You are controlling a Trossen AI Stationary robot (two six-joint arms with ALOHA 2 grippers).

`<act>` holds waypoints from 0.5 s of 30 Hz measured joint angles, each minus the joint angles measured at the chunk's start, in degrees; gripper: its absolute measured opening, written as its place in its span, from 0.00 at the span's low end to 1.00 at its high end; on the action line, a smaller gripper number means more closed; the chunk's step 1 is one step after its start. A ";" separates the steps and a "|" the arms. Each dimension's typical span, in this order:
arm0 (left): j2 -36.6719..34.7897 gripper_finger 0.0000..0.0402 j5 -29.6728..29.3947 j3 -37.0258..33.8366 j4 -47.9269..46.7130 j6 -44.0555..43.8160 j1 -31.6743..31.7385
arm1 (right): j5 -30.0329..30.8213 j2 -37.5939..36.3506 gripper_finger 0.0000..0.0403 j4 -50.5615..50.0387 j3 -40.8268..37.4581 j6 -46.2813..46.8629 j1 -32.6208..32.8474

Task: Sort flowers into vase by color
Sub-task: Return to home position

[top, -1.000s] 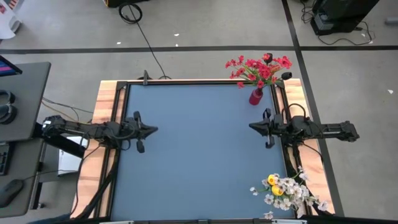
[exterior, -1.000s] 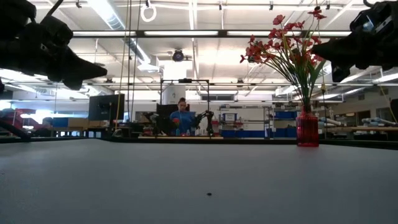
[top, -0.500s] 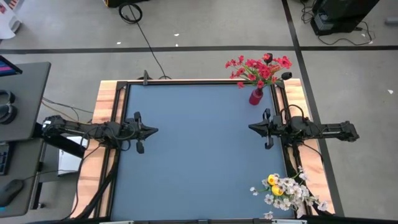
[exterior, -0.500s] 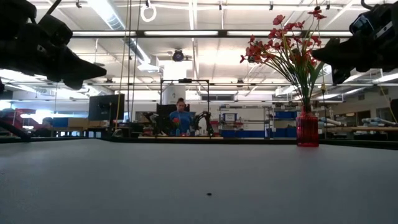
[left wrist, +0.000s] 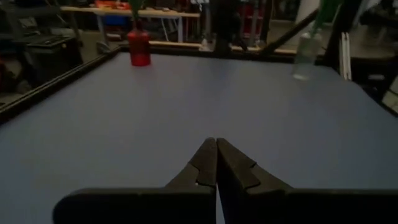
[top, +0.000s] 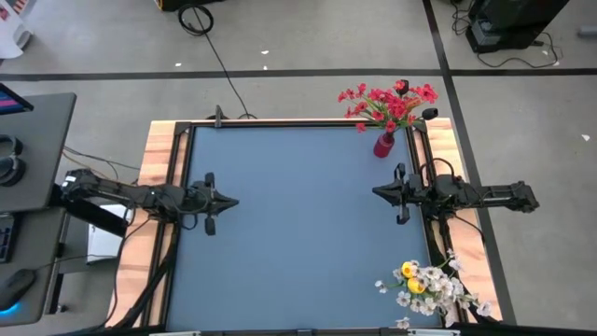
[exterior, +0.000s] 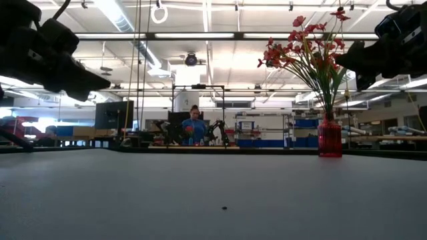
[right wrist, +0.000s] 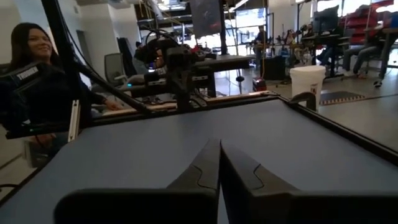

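Red flowers (top: 387, 101) stand with their stems in a red vase (top: 383, 146) at the table's far right corner; the vase also shows in the low view (exterior: 329, 139) and in the left wrist view (left wrist: 139, 50). White and yellow flowers (top: 429, 285) stand together in a clear vase (left wrist: 305, 55) at the near right corner. My left gripper (top: 233, 201) hovers shut over the table's left side, pointing right. My right gripper (top: 375, 191) hovers shut over the right side, pointing left. In the wrist views the left gripper (left wrist: 216, 142) and the right gripper (right wrist: 219, 143) have nothing between their fingers.
A black frame (top: 280, 121) and wooden strips (top: 154, 159) border the blue table top. A person (right wrist: 34, 56) sits beyond the table's left edge, and another (exterior: 194, 127) stands far behind. The table's middle (top: 298, 215) lies bare between the arms.
My left gripper has tipped a little downward and stays shut. The flowers and vases have not moved.
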 joint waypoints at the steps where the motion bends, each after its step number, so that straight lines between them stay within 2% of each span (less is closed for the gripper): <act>1: 0.58 0.02 -0.38 0.00 0.00 0.02 -0.44 | 0.08 0.02 0.05 0.01 0.00 0.05 0.00; 4: 1.94 0.02 -3.12 0.00 1.38 1.32 -0.92 | 0.05 0.02 0.05 0.01 0.00 0.83 0.00; 10: 1.47 0.02 -4.13 -0.02 12.21 5.98 -0.88 | -0.16 0.02 0.05 0.35 0.00 0.83 0.00; 15: -2.86 0.02 -4.14 -0.02 9.03 8.87 -0.88 | -0.16 0.02 0.05 0.34 0.00 0.85 0.00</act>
